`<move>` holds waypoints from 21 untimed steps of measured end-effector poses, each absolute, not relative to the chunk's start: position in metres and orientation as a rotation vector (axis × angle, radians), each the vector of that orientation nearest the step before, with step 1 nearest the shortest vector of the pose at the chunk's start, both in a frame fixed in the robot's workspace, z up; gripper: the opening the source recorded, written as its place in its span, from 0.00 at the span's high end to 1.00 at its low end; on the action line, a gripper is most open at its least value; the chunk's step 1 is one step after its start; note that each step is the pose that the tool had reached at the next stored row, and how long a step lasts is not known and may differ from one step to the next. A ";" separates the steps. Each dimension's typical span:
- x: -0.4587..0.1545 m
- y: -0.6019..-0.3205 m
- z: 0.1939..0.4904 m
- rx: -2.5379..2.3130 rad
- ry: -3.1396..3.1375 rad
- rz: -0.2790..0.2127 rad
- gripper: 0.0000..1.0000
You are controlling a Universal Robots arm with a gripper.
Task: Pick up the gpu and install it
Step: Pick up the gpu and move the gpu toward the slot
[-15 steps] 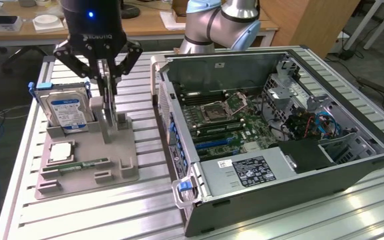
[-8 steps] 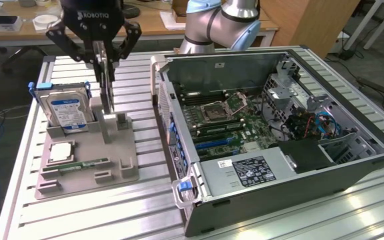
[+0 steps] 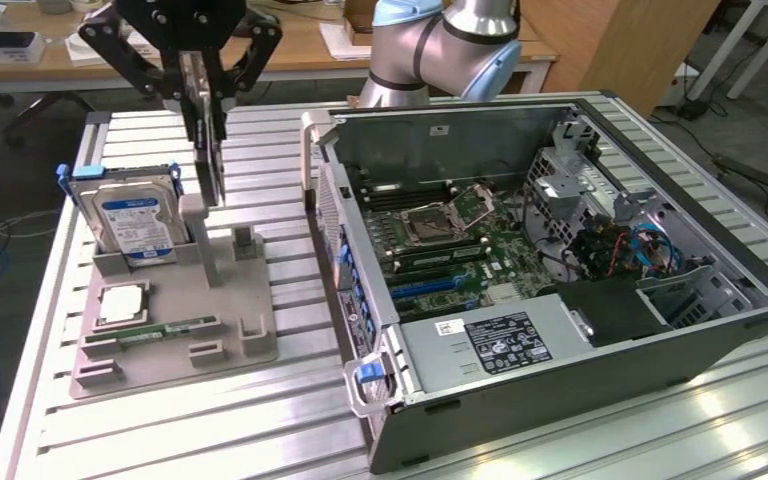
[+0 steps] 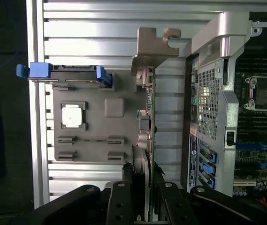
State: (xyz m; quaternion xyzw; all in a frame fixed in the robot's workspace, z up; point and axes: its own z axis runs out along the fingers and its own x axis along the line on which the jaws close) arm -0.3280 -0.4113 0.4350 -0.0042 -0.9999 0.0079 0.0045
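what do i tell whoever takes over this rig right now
Gripper: shut on the gpu, clamped on its upper end; the card hangs upright.
Gpu: over the grey parts holder, beside the hard drive. Its lower edge is well above the holder's post; it is clear of the slot.
Done: gpu grasped.
Left: the gpu is not yet in the open computer case, so it is not installed.
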 end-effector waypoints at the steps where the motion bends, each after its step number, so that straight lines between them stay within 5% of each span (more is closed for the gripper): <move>1: -0.328 -0.411 0.435 -0.013 -3.132 0.024 0.74; 21: -0.275 -0.411 0.432 -0.013 -3.132 0.024 0.74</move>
